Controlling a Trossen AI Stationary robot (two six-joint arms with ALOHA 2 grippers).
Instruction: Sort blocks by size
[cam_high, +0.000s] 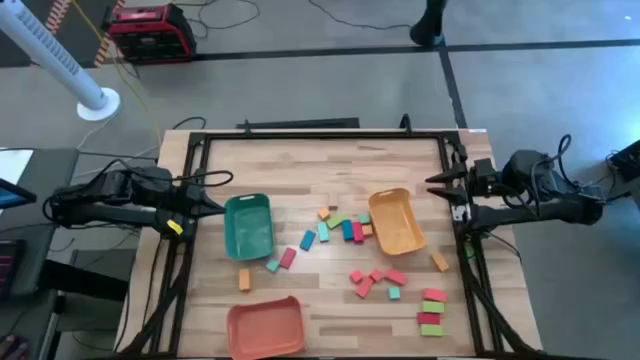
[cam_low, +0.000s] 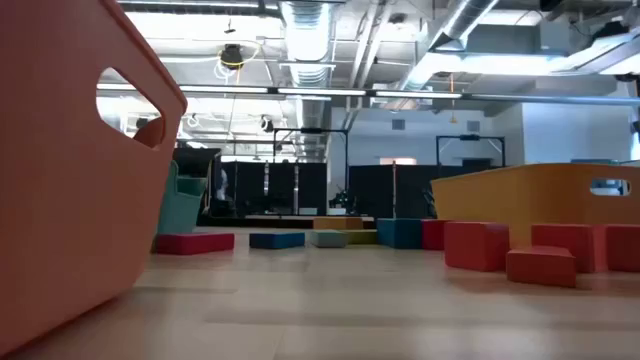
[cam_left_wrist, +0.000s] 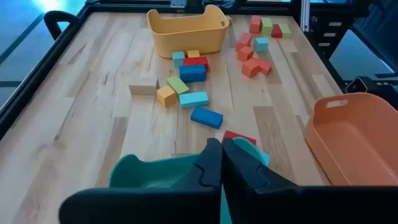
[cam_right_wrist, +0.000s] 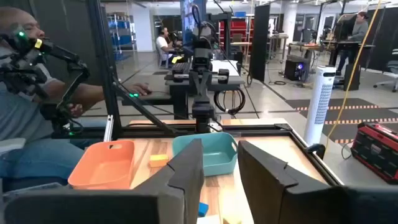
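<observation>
Waiting at opposite table (cam_high: 330, 305) edges: left gripper (cam_high: 212, 204) clenched by the green tray (cam_high: 248, 226), right gripper (cam_high: 440, 183) part open and empty (blocks (cam_high: 340, 228) scattered, unsorted).

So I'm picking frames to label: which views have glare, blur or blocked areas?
High view: even light, small soft blocks. Low view: the salmon tray looms blurred and blocks the left; ceiling lights glare. Left wrist view: the shut left hand hides the teal tray. Right wrist view: dark fingers blurred.
</observation>
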